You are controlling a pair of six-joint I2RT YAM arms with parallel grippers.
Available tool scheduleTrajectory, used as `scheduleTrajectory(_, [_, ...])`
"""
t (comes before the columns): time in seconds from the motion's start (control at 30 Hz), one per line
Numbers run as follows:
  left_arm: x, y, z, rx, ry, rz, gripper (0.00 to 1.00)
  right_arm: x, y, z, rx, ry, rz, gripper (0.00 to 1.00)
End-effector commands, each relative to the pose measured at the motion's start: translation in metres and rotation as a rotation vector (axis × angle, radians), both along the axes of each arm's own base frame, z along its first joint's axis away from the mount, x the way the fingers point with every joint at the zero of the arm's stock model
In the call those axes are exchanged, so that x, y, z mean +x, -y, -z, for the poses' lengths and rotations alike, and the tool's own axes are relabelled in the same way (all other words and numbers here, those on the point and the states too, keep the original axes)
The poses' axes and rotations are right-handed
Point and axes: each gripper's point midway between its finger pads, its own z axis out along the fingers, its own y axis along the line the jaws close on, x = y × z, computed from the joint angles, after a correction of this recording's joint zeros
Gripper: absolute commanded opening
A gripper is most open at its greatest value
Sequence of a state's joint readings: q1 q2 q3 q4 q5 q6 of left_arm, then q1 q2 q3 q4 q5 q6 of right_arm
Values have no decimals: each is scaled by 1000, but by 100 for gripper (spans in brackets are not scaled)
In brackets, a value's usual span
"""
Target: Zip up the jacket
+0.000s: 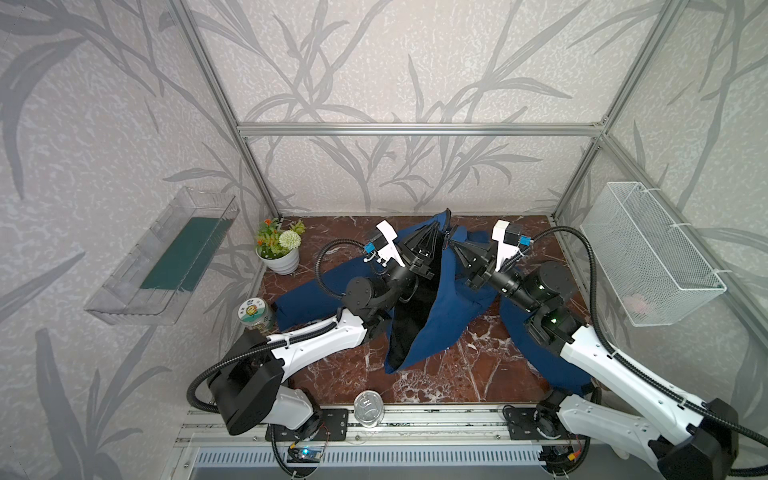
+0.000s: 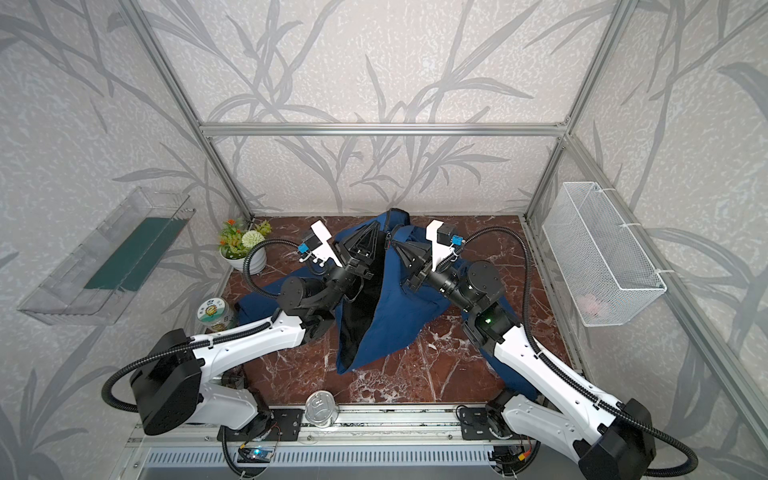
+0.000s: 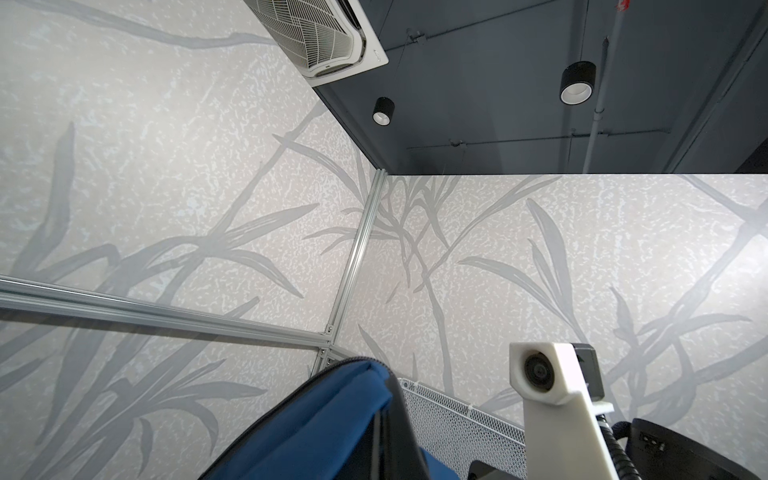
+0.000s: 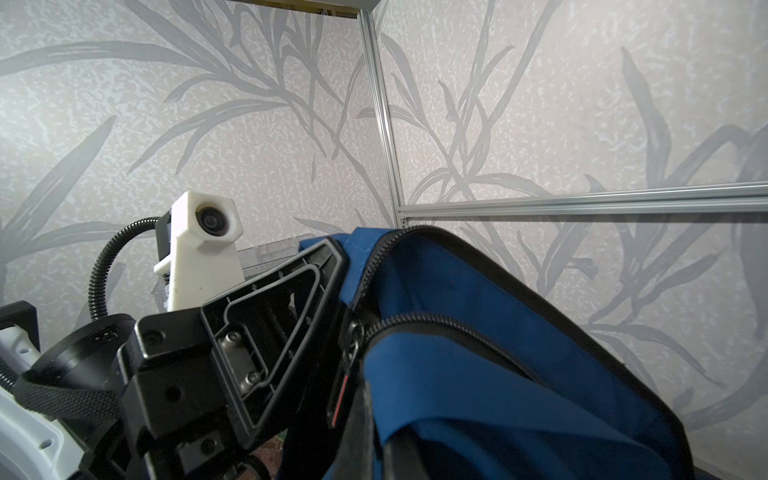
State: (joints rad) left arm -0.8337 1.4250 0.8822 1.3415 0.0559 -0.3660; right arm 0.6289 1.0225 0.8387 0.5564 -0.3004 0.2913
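The jacket (image 1: 442,316) is held raised by its collar at the middle of both top views, with hem and sleeves trailing on the desk (image 1: 457,374). The left fingers (image 1: 420,244) and the right fingers (image 1: 470,255) are both clamped tight on its fabric. The front edges should be pulled taut and aligned so that the zip pull (image 4: 340,386) can be drawn cleanly; slack would likely snag the teeth.
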Motion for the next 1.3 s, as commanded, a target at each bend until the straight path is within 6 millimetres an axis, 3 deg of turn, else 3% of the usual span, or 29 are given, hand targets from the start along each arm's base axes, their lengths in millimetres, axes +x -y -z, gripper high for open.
scheduleTrajectory(0.0, [-12, -7, -23, -60, 79, -5, 0, -13, 5, -42, 75, 105, -24, 0])
scheduleTrajectory(1.27, [-12, -8, -17, -35, 85, -35, 0, -5, 16, -54, 164, 76, -13, 0])
